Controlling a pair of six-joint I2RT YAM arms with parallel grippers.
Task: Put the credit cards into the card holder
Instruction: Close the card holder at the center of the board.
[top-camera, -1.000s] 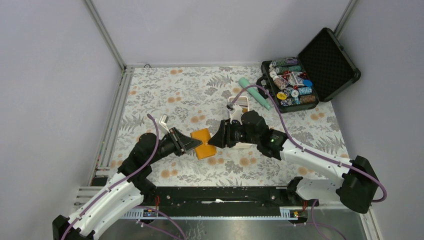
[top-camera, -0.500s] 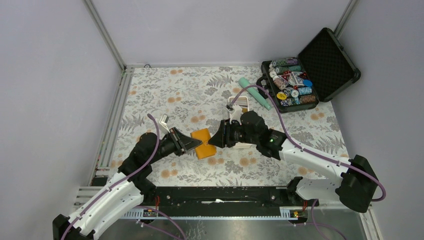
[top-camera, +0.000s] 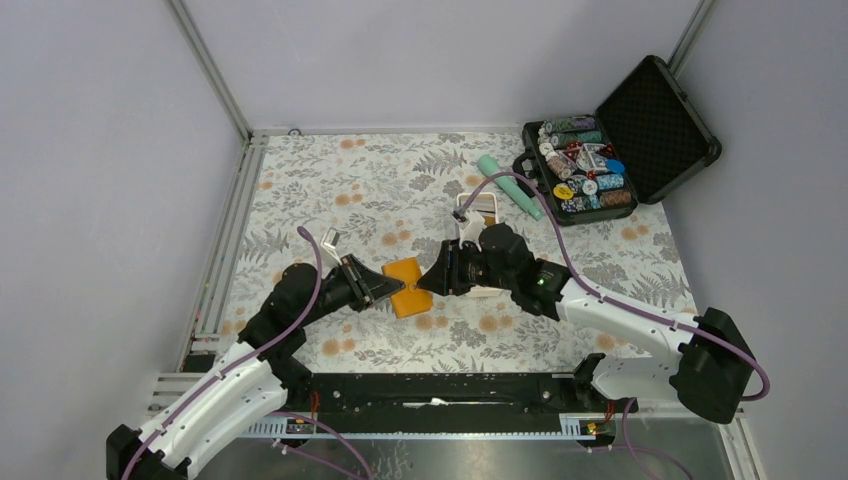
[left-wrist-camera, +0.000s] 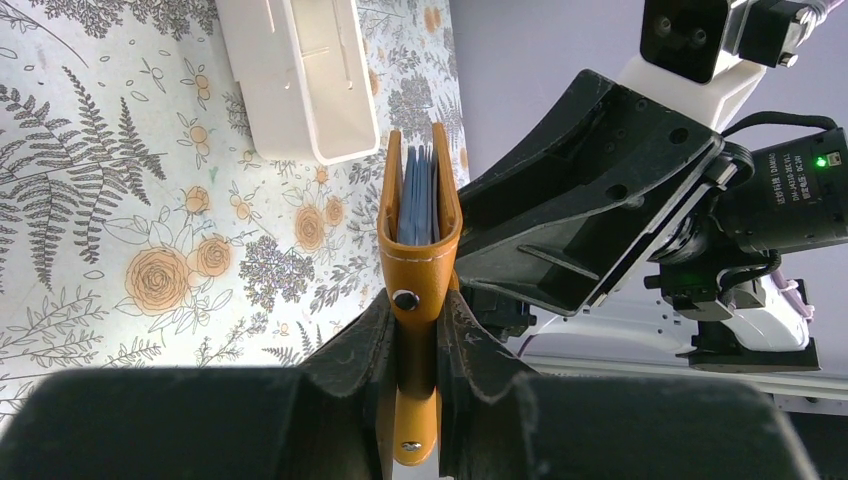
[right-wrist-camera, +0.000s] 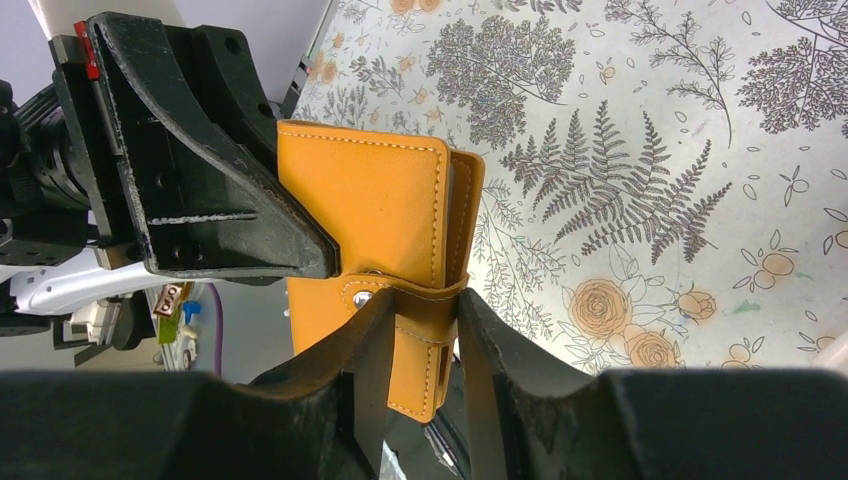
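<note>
— Two pincers on the card holder (top-camera: 405, 286), above the worktop (top-camera: 350, 180), midway and nearer its near edge?

— Yes: left pincer (left-wrist-camera: 417, 312) clamps one edge, right pincer (right-wrist-camera: 424, 312) pinches the snap tab (right-wrist-camera: 400, 291) opposite. Both arms stretch low, facing each other. I'd hold left firm and draw the tab gently, without twisting.

Top view looks down; both wrist views closely face the card holder (left-wrist-camera: 418, 265).

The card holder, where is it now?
In the top view, the card holder is mid-table, clamped between the left gripper and the right gripper, near the white tray.
</note>
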